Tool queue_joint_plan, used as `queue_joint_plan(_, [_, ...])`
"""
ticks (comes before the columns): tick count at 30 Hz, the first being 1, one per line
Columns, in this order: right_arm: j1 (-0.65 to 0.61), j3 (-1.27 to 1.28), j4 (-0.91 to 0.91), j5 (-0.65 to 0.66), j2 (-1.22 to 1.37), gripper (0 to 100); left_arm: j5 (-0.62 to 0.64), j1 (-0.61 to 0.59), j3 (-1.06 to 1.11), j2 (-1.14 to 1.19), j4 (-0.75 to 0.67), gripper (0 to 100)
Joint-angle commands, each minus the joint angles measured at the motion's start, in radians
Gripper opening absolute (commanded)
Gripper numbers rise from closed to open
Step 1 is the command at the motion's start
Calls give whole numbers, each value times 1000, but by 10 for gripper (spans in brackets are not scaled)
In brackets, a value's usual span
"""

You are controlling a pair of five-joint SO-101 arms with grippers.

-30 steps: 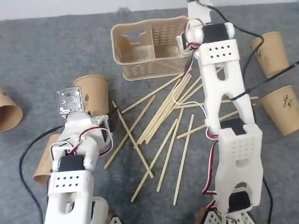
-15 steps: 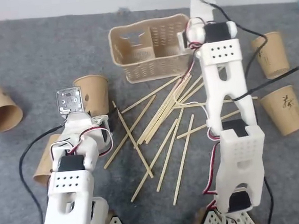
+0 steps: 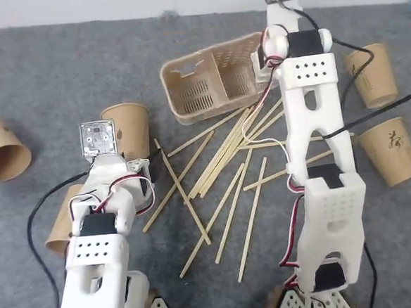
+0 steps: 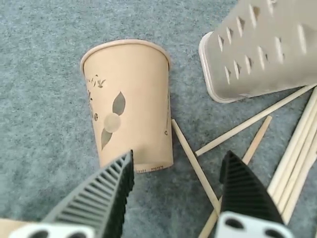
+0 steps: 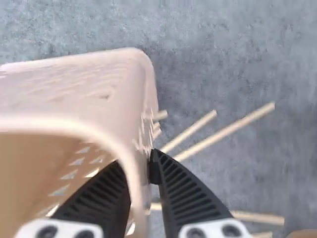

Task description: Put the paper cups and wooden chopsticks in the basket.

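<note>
The right hand (image 5: 148, 161) is clamped on the basket (image 5: 74, 94). The right wrist view has its black fingers (image 5: 173, 183) pinching the thin wall at one corner, one inside and one outside. In the high view the arm's wrist covers that grip, but the rest of the basket (image 3: 211, 79) is visible. It sits skewed to the tabletop's far edge, with the gripped end nearer that edge. Whether its base lies flat I cannot tell. Just past this hand's fingertips, wooden chopsticks (image 5: 218, 126) lie on bare grey tabletop (image 5: 237, 59), with open room beyond them.

The left hand (image 4: 178, 166) is spread wide and holds nothing. Ahead of it, close to one fingertip, a paper cup (image 4: 126, 101) lies on its side with its mouth turned away from the hand. One chopstick runs into the gap between the fingers. Off the other fingertip are the basket's corner (image 4: 262, 49) and a bundle of sticks.

This cup bears a leaf motif and a line of small print near its base, too fine to read.

The high view adds a second cup (image 3: 58, 220) partly under the left arm and an outlying cup (image 3: 4, 147) well off to that hand's outer side. Outside the right arm lie a farther cup (image 3: 371, 75) and a nearer cup (image 3: 390, 148), both with dark brush marks.
</note>
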Motion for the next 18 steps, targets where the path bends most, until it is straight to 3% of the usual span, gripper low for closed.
queue_joint_plan(1, [-39, -37, -73, 28, -125, 6, -8, -5, -7, -28, -28, 272])
queue_joint_plan(18, [93, -43, -50, 28, 48, 6, -9, -5, -8, -28, -28, 272])
